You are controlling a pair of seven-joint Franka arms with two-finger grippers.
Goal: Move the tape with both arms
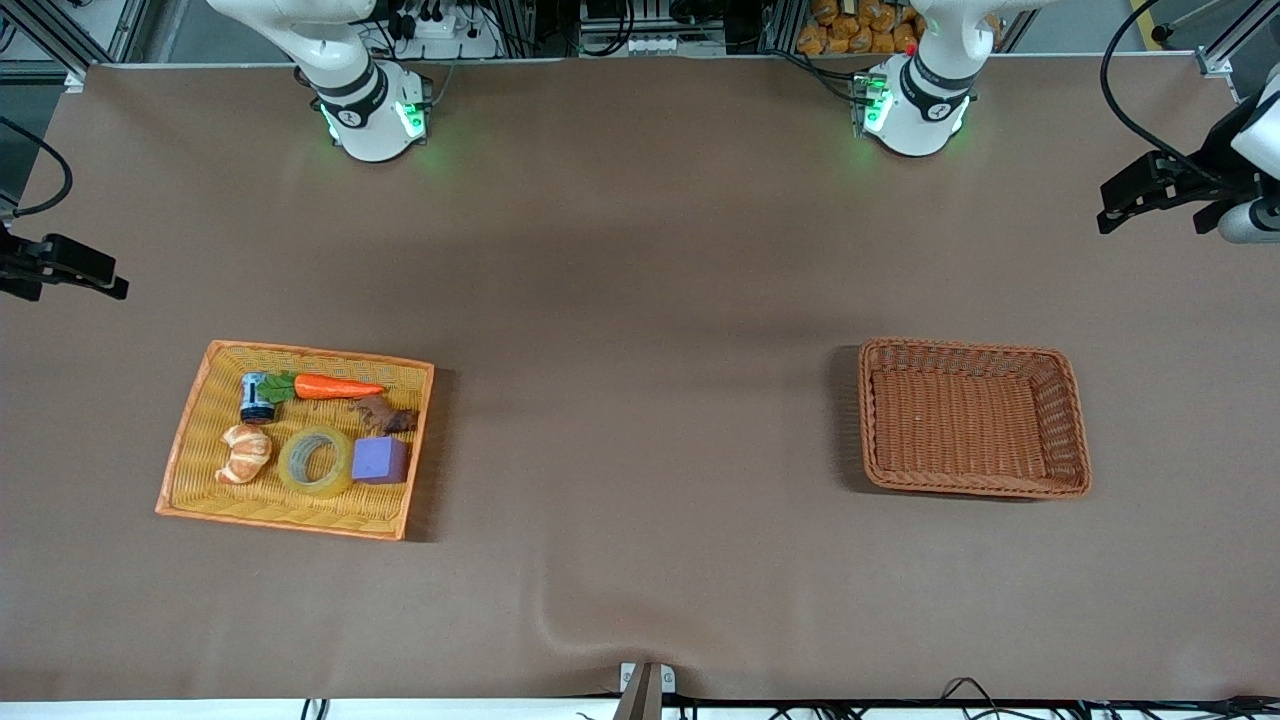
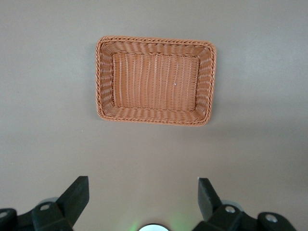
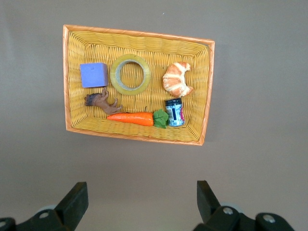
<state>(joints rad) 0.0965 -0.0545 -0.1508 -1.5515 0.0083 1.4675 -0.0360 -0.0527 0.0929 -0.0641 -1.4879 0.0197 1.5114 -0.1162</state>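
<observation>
Both arms (image 1: 365, 110) are glossy white with dark grey joint bands, green-lit bases, black cables and black claws (image 2: 142, 202).

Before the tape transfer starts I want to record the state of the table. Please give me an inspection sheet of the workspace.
Surface: brown table cover, with a small wrinkle at the edge nearest the front camera.
Job's things: tape lies flat in the yellow basket, between the croissant and the purple cube. The brown basket, toward the left arm's end, holds nothing.
Clutter: carrot, small jar and brown animal figure, all in the yellow basket.
Grippers: left gripper open, high above the table near the brown basket; right gripper open, high above the table near the yellow basket. Neither holds anything.
Cables: black cables along the table edges, none on the cover.
Surroundings: metal frame and equipment by the arm bases.
</observation>
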